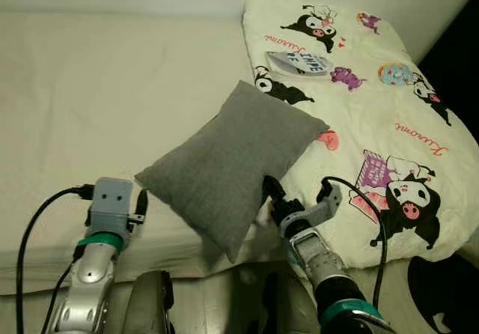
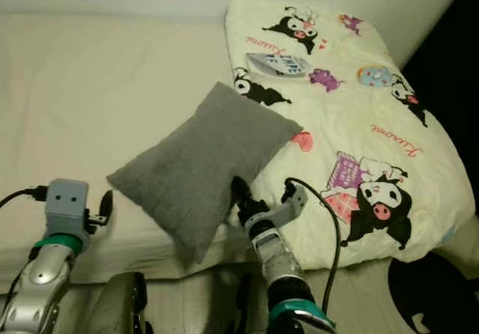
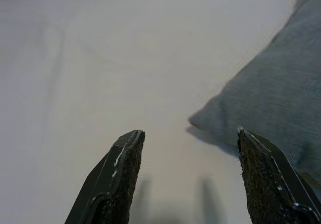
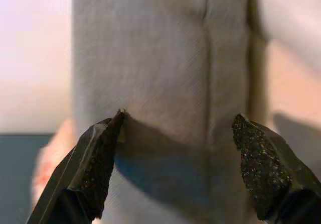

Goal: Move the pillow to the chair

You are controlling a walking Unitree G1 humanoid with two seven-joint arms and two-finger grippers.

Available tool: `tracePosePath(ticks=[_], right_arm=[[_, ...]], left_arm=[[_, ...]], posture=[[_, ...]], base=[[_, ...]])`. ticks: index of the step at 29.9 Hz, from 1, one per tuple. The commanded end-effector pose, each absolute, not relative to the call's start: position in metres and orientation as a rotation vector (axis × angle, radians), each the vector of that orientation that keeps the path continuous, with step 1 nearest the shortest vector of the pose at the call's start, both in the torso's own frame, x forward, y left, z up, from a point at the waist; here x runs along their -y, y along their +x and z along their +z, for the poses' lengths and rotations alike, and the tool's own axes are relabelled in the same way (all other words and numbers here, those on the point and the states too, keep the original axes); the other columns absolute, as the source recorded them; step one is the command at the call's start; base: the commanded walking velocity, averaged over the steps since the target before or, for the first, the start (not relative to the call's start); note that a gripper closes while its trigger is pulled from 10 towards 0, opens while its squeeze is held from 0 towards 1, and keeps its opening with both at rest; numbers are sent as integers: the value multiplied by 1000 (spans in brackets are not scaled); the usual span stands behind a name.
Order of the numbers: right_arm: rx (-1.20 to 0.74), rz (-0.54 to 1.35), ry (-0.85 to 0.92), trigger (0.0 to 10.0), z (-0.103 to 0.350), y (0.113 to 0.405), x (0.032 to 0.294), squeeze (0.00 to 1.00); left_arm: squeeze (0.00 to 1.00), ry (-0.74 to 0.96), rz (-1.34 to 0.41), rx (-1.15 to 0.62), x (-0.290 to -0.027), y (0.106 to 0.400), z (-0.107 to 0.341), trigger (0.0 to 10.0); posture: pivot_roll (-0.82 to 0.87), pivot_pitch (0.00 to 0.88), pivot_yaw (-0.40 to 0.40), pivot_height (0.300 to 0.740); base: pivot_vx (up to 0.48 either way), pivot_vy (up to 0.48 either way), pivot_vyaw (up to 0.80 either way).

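Observation:
A grey pillow (image 1: 228, 165) lies tilted on the cream bed (image 1: 90, 102), its lower corner hanging over the front edge. My right gripper (image 1: 278, 199) is at the pillow's right edge. In the right wrist view its fingers (image 4: 100, 153) stand open with the grey fabric (image 4: 165, 68) between them, one tip touching it. My left gripper (image 3: 188, 133) is open over the sheet, just left of the pillow's left corner (image 3: 271, 98), with nothing between its fingers.
A cream quilt with cartoon prints (image 1: 374, 109) covers the bed's right part, and the pillow leans onto it. A small blue and white packet (image 1: 299, 62) lies on the quilt. Dark floor (image 1: 456, 57) shows beyond the bed's right side.

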State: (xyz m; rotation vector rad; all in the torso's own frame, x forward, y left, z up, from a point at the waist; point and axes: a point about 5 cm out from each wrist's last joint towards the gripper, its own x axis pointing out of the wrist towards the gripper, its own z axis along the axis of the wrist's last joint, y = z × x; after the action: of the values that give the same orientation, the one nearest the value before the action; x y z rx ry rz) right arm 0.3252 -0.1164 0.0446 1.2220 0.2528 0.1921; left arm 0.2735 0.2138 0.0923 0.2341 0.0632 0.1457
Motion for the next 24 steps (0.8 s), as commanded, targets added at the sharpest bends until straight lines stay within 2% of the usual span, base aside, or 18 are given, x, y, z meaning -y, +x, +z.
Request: tracePosePath(ticks=[1,9,11,12,14,24], right_arm=[[-249,188,1256,10000,38,320,119,1000],[-196,245,1300,10000,39,317,117,1000],[-239,360,1270,10000,39,313,106,1000],[-239,360,1270,10000,39,313,106,1000],[-312,426,1176,10000,34,309,93,1000],[-402,514,1078,10000,31,304,58,1000]], left_arm=[[0,220,146,-84,-213,270,88,10000],[0,216,129,-85,-206,267,88,10000],[0,216,122,-88,-204,266,88,10000],[0,216,122,-88,-204,266,88,10000],[0,217,121,-89,-205,265,88,10000],[0,245,140,-88,-215,257,93,10000]], posture=[[152,119,-71,595],[167,116,-76,595],[167,116,-76,595],[167,116,-76,595],[187,118,-86,595],[253,139,-95,595]], base=[[0,0,0],[0,0,0],[0,0,0],[0,0,0],[0,0,0],[0,0,0]])
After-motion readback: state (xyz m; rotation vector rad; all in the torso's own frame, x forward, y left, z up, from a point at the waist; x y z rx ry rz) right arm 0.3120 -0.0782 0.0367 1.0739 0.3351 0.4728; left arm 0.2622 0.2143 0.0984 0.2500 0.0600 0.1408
